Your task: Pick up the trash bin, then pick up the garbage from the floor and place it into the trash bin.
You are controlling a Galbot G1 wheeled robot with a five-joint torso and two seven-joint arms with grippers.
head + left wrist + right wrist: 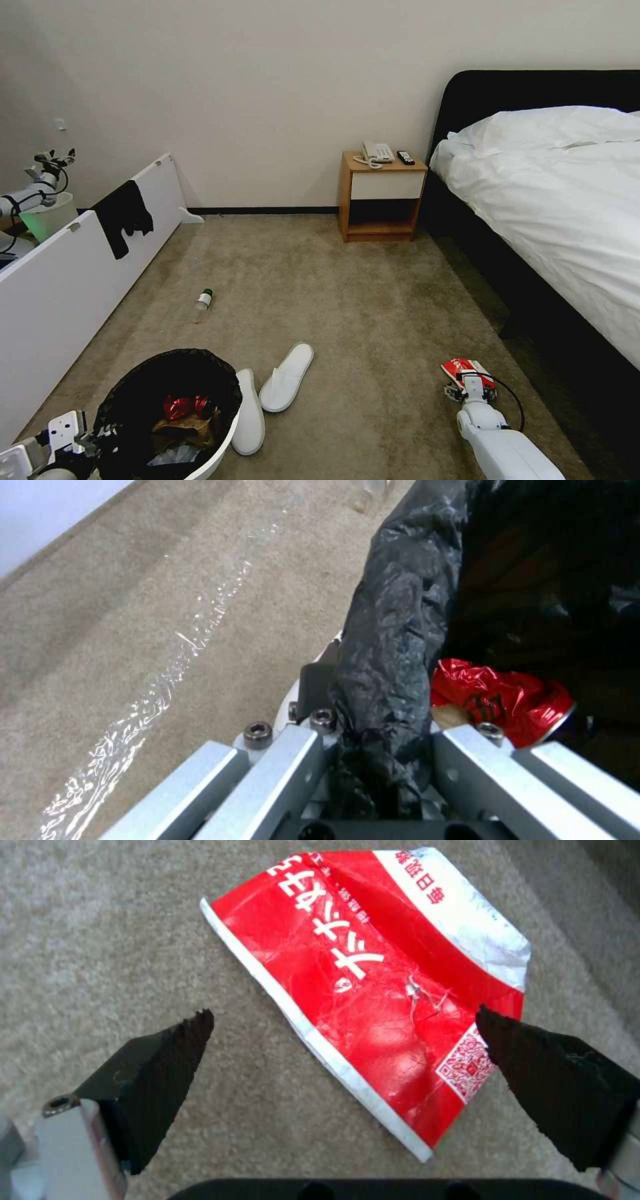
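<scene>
- Right claw (340,1022): we log it near right, low over the carpet (373,300), fingers spread wide with the red snack packet (373,990) lying flat between the tips, not yet gripped.
- Left claw (380,760): we log it near left, pinching the bag-covered rim of the trash bin (220,443), one finger outside the wall and one inside.
- Trash bin: round, white, lined with a crinkled black bag (393,645); we place it at the near left, just left of the slippers.
- Bin contents: we count a crumpled red can (507,700), brown paper (187,427) and something pale beneath it.
- Red snack packet: white-edged, printed with white characters and a QR code, on the carpet near right, close to the dark bed base.
- Small bottle (203,305): green cap, lying on its side on the carpet, farther off than the bin and well apart from it.
- White slippers (270,393): two, on the carpet just right of the bin, the left one touching or nearly touching its wall.
- Surroundings: we note a bed (560,200) at right, a wooden nightstand (380,197) at the far wall carrying a telephone (377,152), and a white board (73,280) at left with a black cloth (123,215) draped over it.
</scene>
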